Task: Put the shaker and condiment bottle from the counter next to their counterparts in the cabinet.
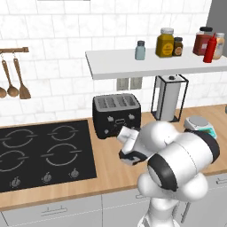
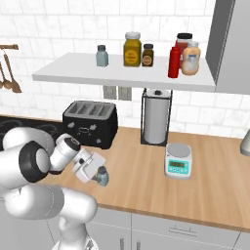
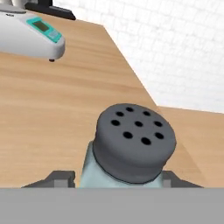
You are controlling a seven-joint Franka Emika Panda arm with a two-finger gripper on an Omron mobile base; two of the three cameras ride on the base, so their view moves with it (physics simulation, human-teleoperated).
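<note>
Reaching low over the wooden desk [image 2: 146, 171], my hand [image 2: 100, 179] sits at the shaker [image 3: 129, 151], which stands upright on the wood near the front edge, ahead of the toaster [image 2: 90, 122]. From my hand's own camera the dark perforated cap fills the middle, with one dark fingertip [image 3: 57, 178] at each side of the pale body, close against it; whether they press it I cannot tell. Going left to right across the desk: the black hob [image 1: 42, 155] is set into the far left, its right edge well apart from the shaker; then the toaster against the wall; then the paper-towel stand [image 2: 156, 117]; then the small scale [image 2: 178, 161] out on open wood. Between the shaker and the scale lies a bare stretch of desk, and more bare wood runs on to the right of the scale. Above, the white cabinet [image 2: 122, 75] juts out over the back of the desk, its front lip hanging over the toaster and towel stand. On it, left to right, stand the matching shaker [image 2: 101, 55] with open room on its left, a yellow jar [image 2: 132, 49], a small dark jar [image 2: 147, 54], then the red condiment bottle [image 2: 174, 61] just beside the peach bottle [image 2: 191, 59], with a red-filled jar [image 2: 183, 43] behind them.
</note>
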